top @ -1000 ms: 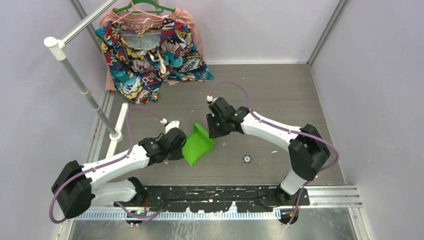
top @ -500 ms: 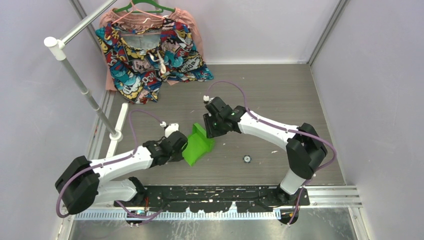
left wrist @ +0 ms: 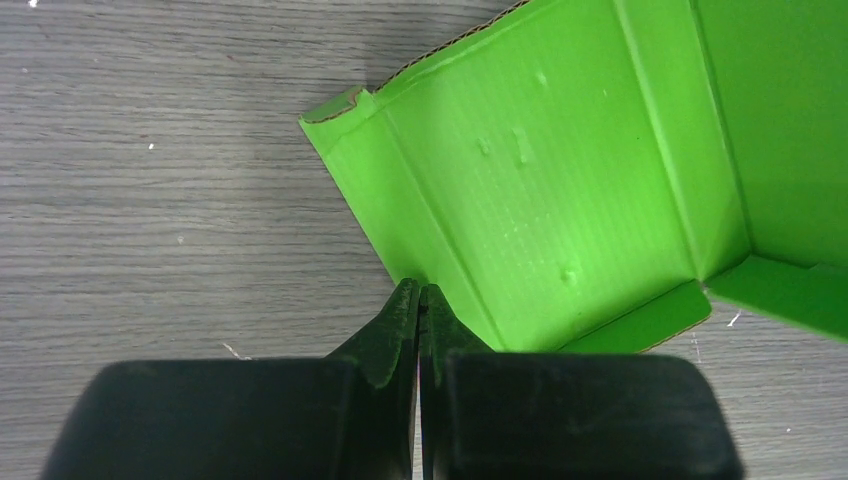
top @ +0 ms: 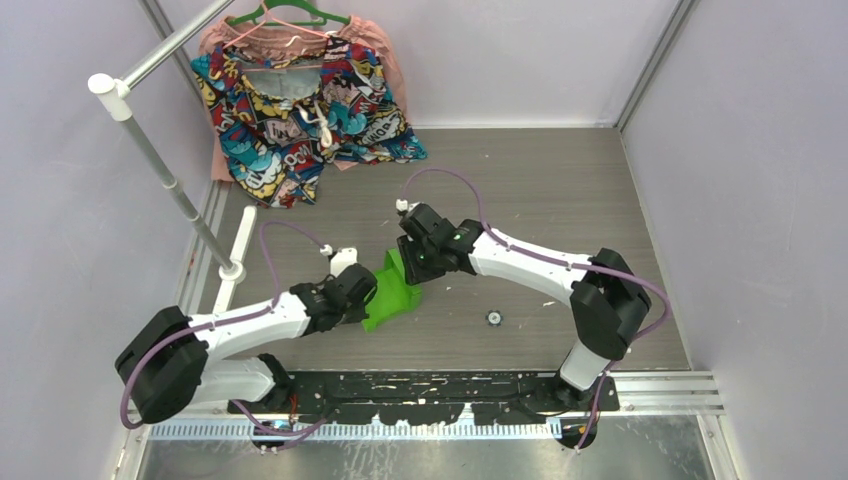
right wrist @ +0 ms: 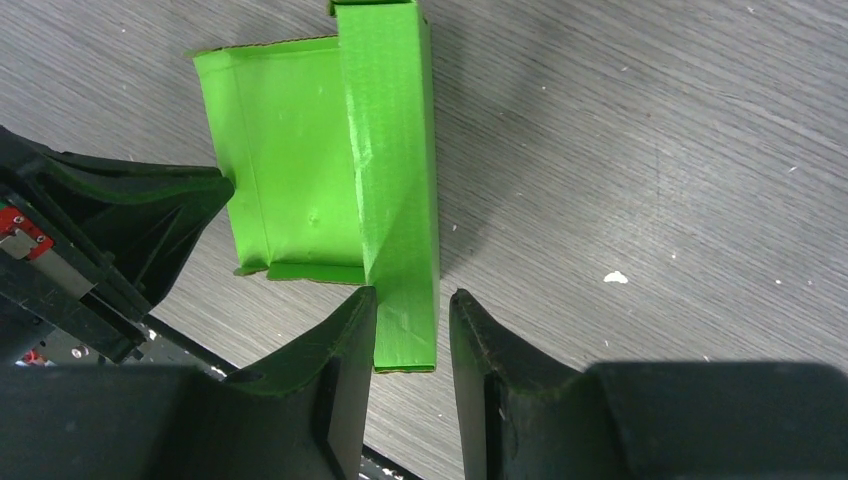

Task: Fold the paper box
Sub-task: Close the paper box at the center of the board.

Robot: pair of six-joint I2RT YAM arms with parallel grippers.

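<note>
The left gripper [left wrist: 418,300] is shut and pressing down on the paper box's [top: 392,292] left flap edge, anchoring it; the right gripper [right wrist: 412,325] straddles the raised folded wall, jaws part-open around it, probably squaring the crease. The box sits mid-table [top: 560,190], with bare wood on its far side to swing flaps

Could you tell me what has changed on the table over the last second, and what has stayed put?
The right gripper moved left and slightly nearer, pushing the lime-green card box the same way, its raised wall between the fingers. The left gripper, shut, came down on the box's left edge. The patterned garment and small dark ring stayed.
</note>
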